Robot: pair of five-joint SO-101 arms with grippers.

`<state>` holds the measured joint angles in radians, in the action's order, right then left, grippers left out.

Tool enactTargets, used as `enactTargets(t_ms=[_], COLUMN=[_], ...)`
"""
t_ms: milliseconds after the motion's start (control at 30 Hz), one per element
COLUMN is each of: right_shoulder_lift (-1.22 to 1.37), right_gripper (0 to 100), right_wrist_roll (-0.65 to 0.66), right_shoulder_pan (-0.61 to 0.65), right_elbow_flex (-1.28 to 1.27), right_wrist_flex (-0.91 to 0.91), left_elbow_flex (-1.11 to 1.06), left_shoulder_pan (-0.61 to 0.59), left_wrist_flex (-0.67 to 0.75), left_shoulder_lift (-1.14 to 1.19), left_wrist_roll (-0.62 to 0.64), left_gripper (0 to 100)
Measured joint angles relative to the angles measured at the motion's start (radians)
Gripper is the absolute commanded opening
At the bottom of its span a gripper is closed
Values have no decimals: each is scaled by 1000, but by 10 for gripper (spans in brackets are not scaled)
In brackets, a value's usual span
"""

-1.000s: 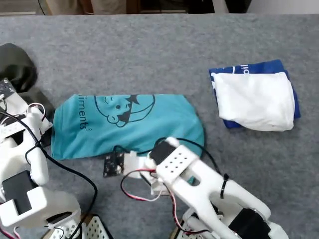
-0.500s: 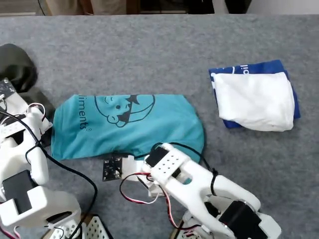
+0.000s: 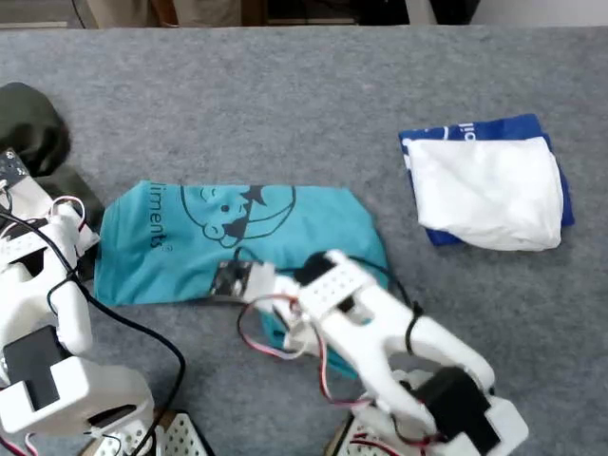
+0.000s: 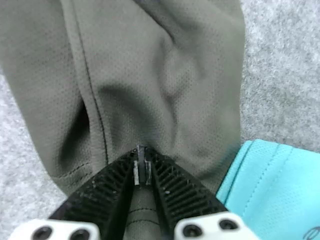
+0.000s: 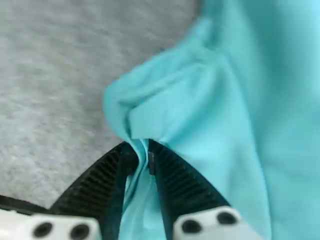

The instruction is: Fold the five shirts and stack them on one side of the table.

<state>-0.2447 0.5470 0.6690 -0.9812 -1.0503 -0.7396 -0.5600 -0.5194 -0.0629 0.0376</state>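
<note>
One grey felt tabletop [image 3: 285, 104]; right gripper [image 5: 143, 150] clamped on crumpled teal cotton shirt [image 3: 313, 228], left gripper [image 4: 141, 161] pinching olive mesh shirt [image 4: 165, 75], mostly cut off.

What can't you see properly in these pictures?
- Blue shirt: high view, the white shirt lies on it; just its edges show.
- Teal shirt: high view, the right arm covers its near edge.
- Dark olive shirt: high view, cut off by the picture's left edge.
- Cloth inside the right gripper: right wrist view, partly hidden by its shut fingers.
</note>
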Motion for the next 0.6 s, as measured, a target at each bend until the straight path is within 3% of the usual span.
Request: enactTargets(t_ms=[300,600], right_shoulder_lift=[58,417], right_gripper=[3,3], right_wrist_roll=[-2,26], right_shoulder_pan=[-40,-153], right_elbow_flex=[413,928], right_wrist_flex=[-341,-529], left_elbow_flex=[0,0], left_shoulder_pan=[0,0], left_wrist_flex=[0,0], left_shoulder_lift=[0,0], left_wrist_roll=[0,0], left_gripper=[21,21])
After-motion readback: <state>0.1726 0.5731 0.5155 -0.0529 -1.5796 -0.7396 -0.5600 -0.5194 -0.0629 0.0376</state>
